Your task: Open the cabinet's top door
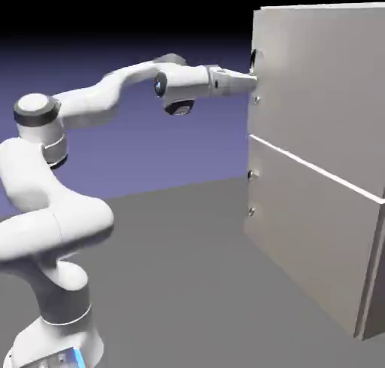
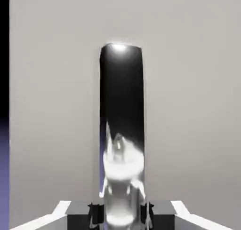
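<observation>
A plain dark-grey floor (image 1: pixel 180 276) spreads across the lower part of the exterior view, its far edge rising slightly toward the right. Beyond it stands a blue-violet backdrop (image 1: pixel 207 152) (quite featureless), darkening to black at the top.

My own hand covers part of the handle (image 2: pixel 121 107) in the exterior view, and its lower end runs past the hand view's bottom edge. The exterior view's right edge cuts off the cabinet (image 1: pixel 316 95); my fingertips look too small there.
</observation>
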